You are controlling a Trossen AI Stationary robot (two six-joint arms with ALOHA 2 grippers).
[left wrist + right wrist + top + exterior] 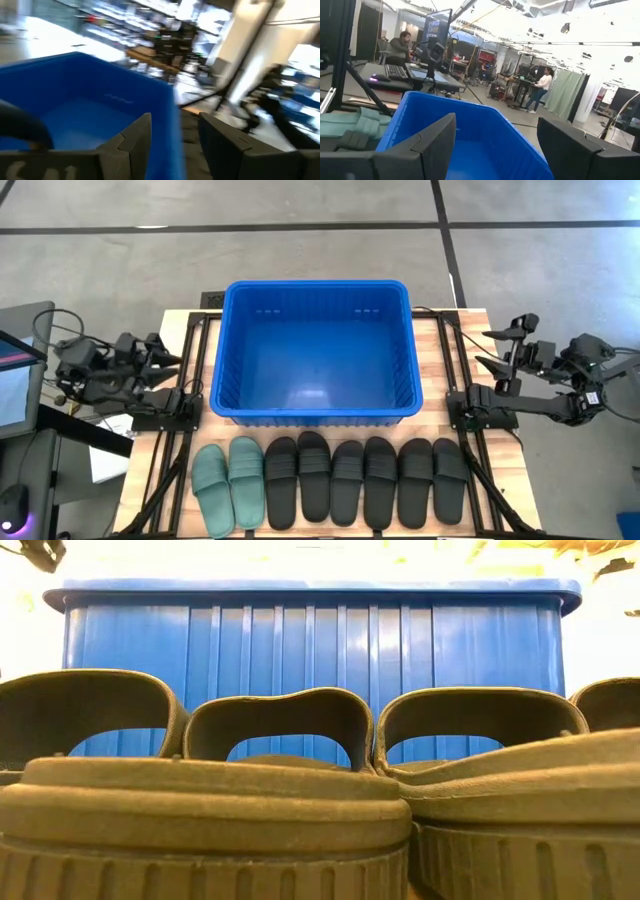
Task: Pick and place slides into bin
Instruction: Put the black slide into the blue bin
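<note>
bin (318,395): holds nothing | slides (331,481): rowed beside it

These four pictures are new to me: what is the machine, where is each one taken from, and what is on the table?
It is a robot with two dark arms at a table. The high view looks straight down: the left hand waits at one side, the right hand at the other, both open and holding nothing. Between them stands the blue bin, empty. In front of it lie eight slides in a row, two green slides and six black slides. The low view looks level across the slides to the bin's wall. The two wrist views look past each arm's own fingers into the bin.
</note>
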